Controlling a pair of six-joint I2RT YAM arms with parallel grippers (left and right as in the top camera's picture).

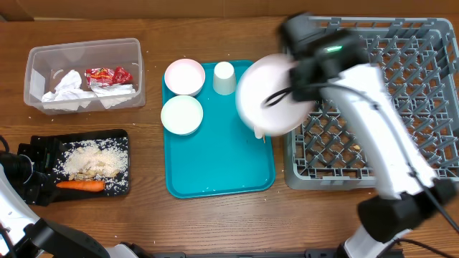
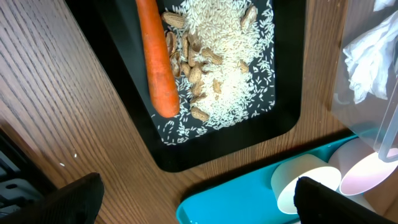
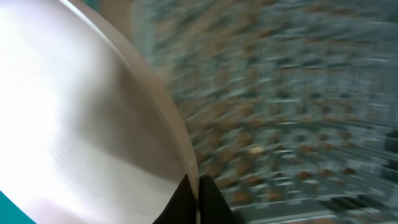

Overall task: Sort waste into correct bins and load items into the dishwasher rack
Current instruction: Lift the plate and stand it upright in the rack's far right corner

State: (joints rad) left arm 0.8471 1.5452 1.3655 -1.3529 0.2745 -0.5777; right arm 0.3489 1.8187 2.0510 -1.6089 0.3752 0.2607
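Note:
My right gripper (image 1: pixel 290 84) (image 3: pixel 198 194) is shut on the rim of the large white plate (image 1: pixel 267 97) (image 3: pixel 81 118) and holds it tilted in the air, over the left edge of the grey dishwasher rack (image 1: pixel 401 154) (image 3: pixel 292 93). Two small white bowls (image 1: pixel 184 76) (image 1: pixel 181 115) and a white cup (image 1: pixel 224 77) stand on the teal tray (image 1: pixel 222 168). Napkins (image 1: pixel 66 87) and a red wrapper (image 1: pixel 107 74) lie in the clear tub (image 1: pixel 32 61). The carrot (image 1: pixel 79 185) (image 2: pixel 155 56) and grainy scraps (image 1: pixel 93 159) (image 2: pixel 230 68) lie in the black tray (image 1: pixel 123 137) (image 2: pixel 286 118). My left gripper (image 2: pixel 199 205) is open and empty over the left end of the black tray. I cannot make out the wooden stick.
The left wrist view shows a corner of the teal tray (image 2: pixel 230 202) with a white bowl (image 2: pixel 298 180) on it, and the clear tub (image 2: pixel 373 106) at the right. The right wrist view is motion-blurred. Bare wooden table (image 1: pixel 215 222) lies along the front.

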